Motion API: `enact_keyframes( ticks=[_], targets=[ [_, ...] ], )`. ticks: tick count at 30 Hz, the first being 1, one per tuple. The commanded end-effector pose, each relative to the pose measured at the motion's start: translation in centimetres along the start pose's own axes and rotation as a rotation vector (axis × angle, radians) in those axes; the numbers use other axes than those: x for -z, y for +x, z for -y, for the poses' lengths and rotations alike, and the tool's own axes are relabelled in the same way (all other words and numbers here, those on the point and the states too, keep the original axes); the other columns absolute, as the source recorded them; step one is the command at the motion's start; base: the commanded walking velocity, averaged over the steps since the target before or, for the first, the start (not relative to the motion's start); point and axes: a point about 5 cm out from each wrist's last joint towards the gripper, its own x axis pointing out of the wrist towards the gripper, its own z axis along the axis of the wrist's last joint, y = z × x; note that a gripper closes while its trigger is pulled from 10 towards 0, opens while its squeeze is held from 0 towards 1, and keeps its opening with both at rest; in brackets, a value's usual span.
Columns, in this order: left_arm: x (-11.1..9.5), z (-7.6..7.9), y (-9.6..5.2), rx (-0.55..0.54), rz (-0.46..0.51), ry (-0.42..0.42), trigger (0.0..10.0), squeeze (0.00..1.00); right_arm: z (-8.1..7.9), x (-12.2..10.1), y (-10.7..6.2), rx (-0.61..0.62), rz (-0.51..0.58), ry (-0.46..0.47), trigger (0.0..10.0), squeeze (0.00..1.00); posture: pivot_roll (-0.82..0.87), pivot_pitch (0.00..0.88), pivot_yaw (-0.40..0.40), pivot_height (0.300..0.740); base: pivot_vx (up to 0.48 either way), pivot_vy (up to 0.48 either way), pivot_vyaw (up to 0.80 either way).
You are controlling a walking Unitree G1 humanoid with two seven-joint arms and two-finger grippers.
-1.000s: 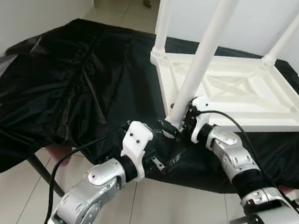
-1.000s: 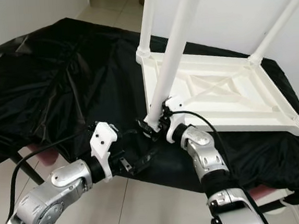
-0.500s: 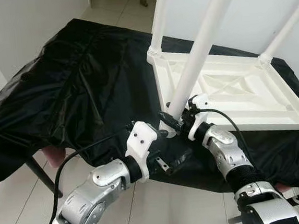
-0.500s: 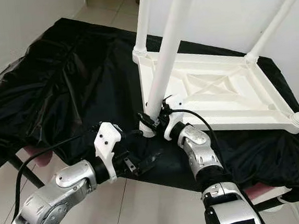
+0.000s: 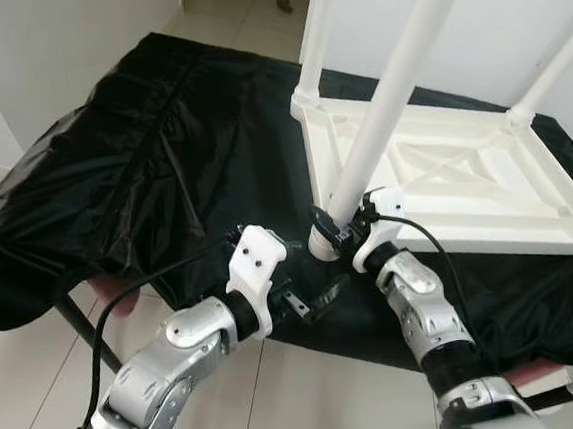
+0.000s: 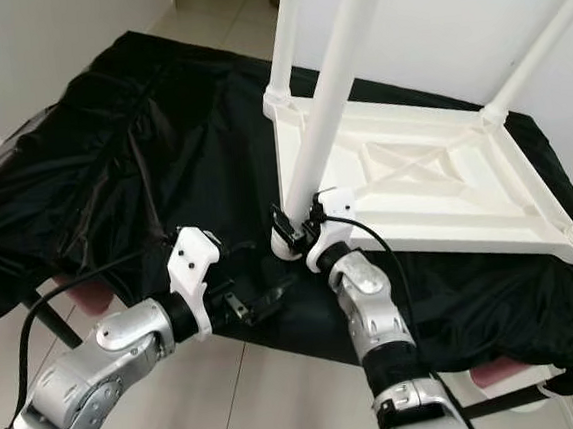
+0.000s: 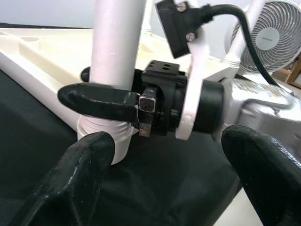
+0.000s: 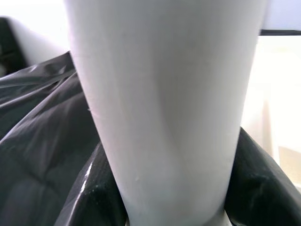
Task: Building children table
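right gripper [image 7: 101, 101] jaws clamp the near leg [image 5: 383, 116] at its base, likely to seat it; left gripper [image 5: 309, 301] jaws gape empty beside.

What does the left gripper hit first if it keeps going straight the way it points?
Most likely the right gripper, clamped on the near table leg just above its socket and dead ahead between the left gripper's open fingers. The leg's base sits right beside it; depth is hard to judge.
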Motion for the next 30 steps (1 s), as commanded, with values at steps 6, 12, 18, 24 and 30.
enact_keyframes(
  ticks=[6, 12, 18, 24, 30],
  targets=[
    [-0.3, 0.3, 0.5, 0.057, 0.024, 0.018, 10.0, 0.0, 1.0, 1.5, -2.3, 0.243, -0.083, -0.006, 0.0, 0.0, 0.13, 0.179, -0.183, 0.74, 0.0, 0.0, 0.0],
    [-0.5, -0.1, 0.4, 0.037, 0.037, -0.006, 10.0, 0.0, 0.8, 1.2, -3.3, 0.384, -0.093, -0.018, 0.0, 0.0, 0.13, 0.175, -0.186, 0.74, 0.0, 0.0, 0.0],
    [-0.6, -0.2, 0.4, 0.025, 0.046, -0.02, 10.0, 0.0, 0.3, 0.8, -3.9, 0.397, -0.111, -0.016, 0.0, 0.0, 0.13, 0.179, -0.189, 0.74, 0.0, 0.0, 0.0],
    [-0.5, -0.6, 0.5, -0.003, 0.052, 0.004, 10.0, 0.0, 0.7, 0.8, -4.2, 0.395, -0.142, -0.05, 10.0, 0.0, 0.13, 0.175, -0.182, 0.74, 0.0, 0.0, 0.0],
    [-0.4, -0.8, 0.8, -0.02, 0.054, 0.018, 10.0, 0.0, -0.2, 0.0, -4.1, 0.268, -0.104, -0.042, 10.0, 1.0, 0.12, 0.17, -0.178, 0.74, 0.0, 0.0, 0.0]
  ],
)
